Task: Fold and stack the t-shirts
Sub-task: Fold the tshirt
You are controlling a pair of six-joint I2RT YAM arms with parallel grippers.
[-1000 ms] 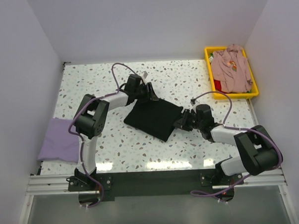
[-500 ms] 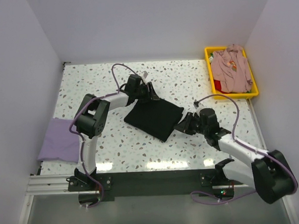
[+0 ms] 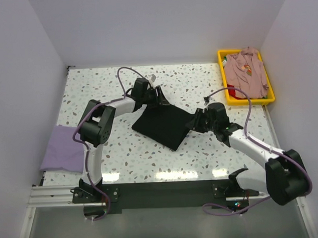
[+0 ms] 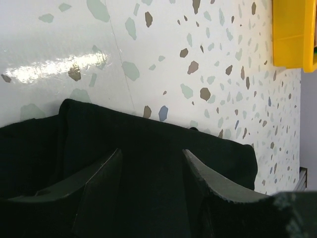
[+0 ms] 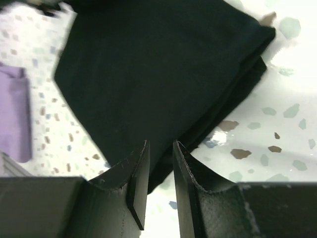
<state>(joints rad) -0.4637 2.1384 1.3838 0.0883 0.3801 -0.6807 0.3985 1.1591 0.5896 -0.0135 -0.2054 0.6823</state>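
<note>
Top view: the black t-shirt (image 3: 164, 126), folded to a rough square, lies flat at the middle of the table (image 3: 94, 85). The left tool (image 3: 159, 99) sits at its far edge; the right tool (image 3: 193, 123) sits at its right corner. The lavender t-shirt (image 3: 62, 149), folded, lies at the left edge of the table, well apart from the black one. The pink t-shirt (image 3: 245, 73) is heaped in the yellow bin (image 3: 250, 101) at the far right corner.

Left wrist view: the left tool (image 4: 151, 151) has its fingers (image 4: 96, 183) spread wide, low over the black t-shirt (image 4: 148, 134), with nothing clamped between them. Bare table (image 4: 148, 49) lies beyond the cloth, and a corner of the yellow bin (image 4: 292, 34) shows at the frame's upper right.

Right wrist view: the right tool (image 5: 159, 148) has its fingers (image 5: 141, 163) parted by a narrow gap, gripping nothing. The black t-shirt (image 5: 158, 64) lies just ahead of them, layered edges visible; the lavender t-shirt (image 5: 15, 114) shows at the frame's left
</note>
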